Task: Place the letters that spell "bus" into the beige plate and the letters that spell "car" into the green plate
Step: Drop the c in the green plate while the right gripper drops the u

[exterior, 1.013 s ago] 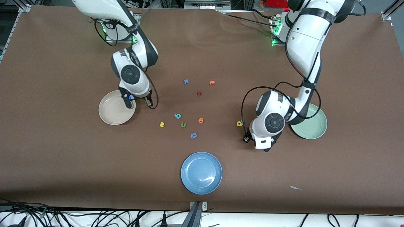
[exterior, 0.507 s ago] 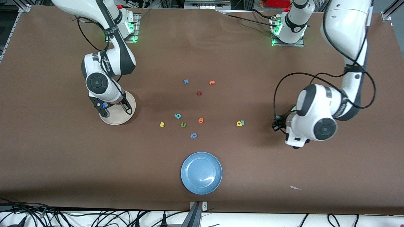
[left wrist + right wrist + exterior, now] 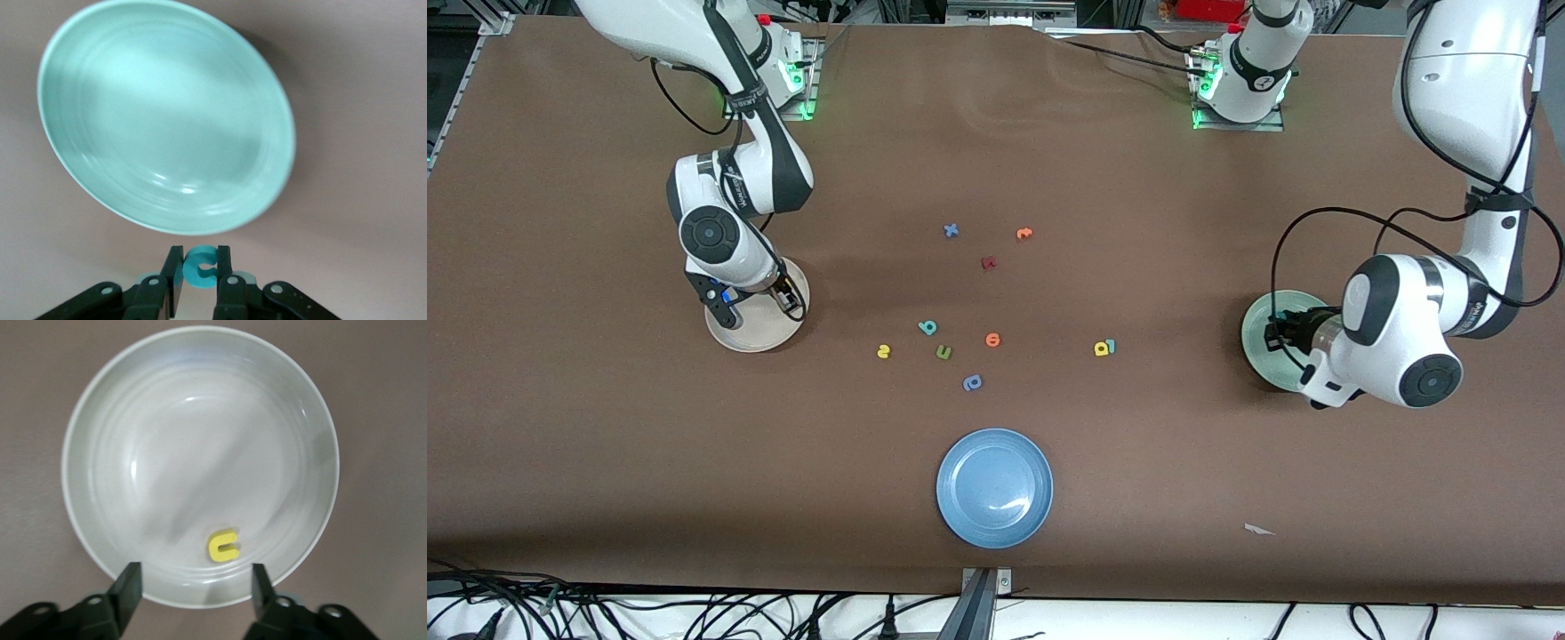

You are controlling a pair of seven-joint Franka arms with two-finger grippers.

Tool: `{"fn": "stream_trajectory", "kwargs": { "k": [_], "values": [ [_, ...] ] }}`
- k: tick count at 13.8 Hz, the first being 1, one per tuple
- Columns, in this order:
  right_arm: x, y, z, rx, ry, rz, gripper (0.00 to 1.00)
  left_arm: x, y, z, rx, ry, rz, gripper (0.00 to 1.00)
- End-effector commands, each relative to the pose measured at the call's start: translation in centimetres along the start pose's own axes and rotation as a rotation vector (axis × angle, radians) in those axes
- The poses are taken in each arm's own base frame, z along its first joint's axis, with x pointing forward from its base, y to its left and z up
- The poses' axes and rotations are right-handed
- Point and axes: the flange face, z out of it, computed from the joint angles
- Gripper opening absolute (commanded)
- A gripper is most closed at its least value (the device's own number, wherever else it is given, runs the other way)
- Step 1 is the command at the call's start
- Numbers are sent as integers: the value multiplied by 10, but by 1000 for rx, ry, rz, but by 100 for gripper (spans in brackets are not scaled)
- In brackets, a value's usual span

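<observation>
The beige plate (image 3: 751, 335) (image 3: 200, 420) lies toward the right arm's end of the table, with the yellow "u" (image 3: 223, 546) lying in it near the rim. My right gripper (image 3: 753, 302) (image 3: 195, 577) hangs open over that plate, nothing between its fingers. My left gripper (image 3: 1276, 339) (image 3: 198, 265) is shut on the teal "c" (image 3: 200, 267), just over the rim of the green plate (image 3: 1260, 322) (image 3: 167, 120). Mid-table lie the teal "b" (image 3: 927, 327), yellow "s" (image 3: 883, 352), yellow "a" (image 3: 1101, 348) and teal "r" (image 3: 1111, 345) touching it.
A blue plate (image 3: 994, 487) sits near the front camera. Other loose letters: green (image 3: 943, 353), orange (image 3: 992, 340), periwinkle (image 3: 972, 382), blue x (image 3: 951, 230), orange (image 3: 1024, 233), dark red (image 3: 988, 262). A paper scrap (image 3: 1258, 530) lies toward the left arm's end.
My right gripper moved over the beige plate and opened; the yellow "u" now lies in it. My left arm carried the teal "c" from beside the "a" to the green plate.
</observation>
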Motion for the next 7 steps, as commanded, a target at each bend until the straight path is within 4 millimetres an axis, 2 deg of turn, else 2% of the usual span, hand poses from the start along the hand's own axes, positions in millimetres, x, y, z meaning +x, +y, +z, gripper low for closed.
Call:
{"fn": "stream_trajectory", "kwargs": {
  "k": [1, 2, 4, 5, 7],
  "values": [
    [-7, 2, -23, 9, -3, -57, 100, -2, -28, 30, -7, 59, 72, 0],
    [-26, -4, -24, 9, -8, -141, 100, 1, -31, 47, 15, 88, 83, 0],
    [-33, -9, -39, 30, 0, -317, 100, 5, -44, 67, 21, 112, 80, 0],
    [-34, -19, -49, 50, 13, -410, 100, 4, -46, 71, 30, 111, 83, 0],
    [-48, -44, -55, 69, 33, -541, 100, 4, -47, 71, 34, 107, 82, 0]
  ]
}}
